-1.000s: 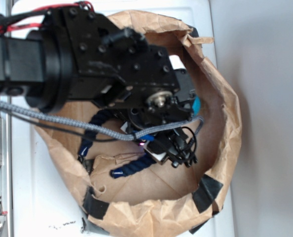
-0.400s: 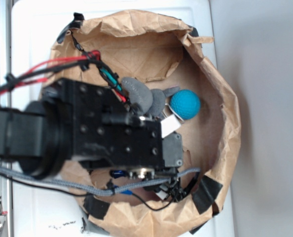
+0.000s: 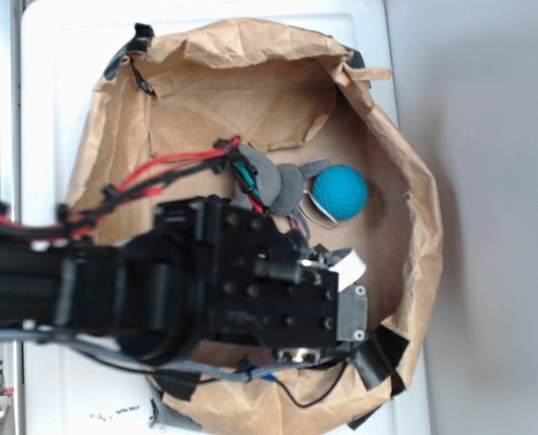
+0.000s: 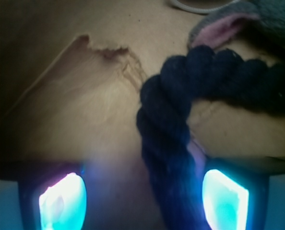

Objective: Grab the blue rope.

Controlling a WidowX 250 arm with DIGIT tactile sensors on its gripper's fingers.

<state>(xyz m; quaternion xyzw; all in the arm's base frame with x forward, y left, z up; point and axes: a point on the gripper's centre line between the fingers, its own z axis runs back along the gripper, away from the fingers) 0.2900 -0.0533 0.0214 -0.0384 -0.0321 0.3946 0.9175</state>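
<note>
The blue rope shows only in the wrist view. It is a thick twisted dark navy strand bending across the brown paper floor and running down between my fingers. My gripper is open, its two glowing cyan pads wide apart. The rope lies close to the right pad and away from the left pad. In the exterior view my black arm covers the lower part of the bag and hides the rope and the fingers.
A crumpled brown paper bag with black tape corners walls everything in. A grey plush toy and a teal-blue ball lie at mid bag. The plush's pink ear lies just past the rope's bend.
My arm has moved from the bag's upper part down toward its near rim, uncovering the plush and ball. The rope, seen earlier on the floor, is now hidden under the arm.
</note>
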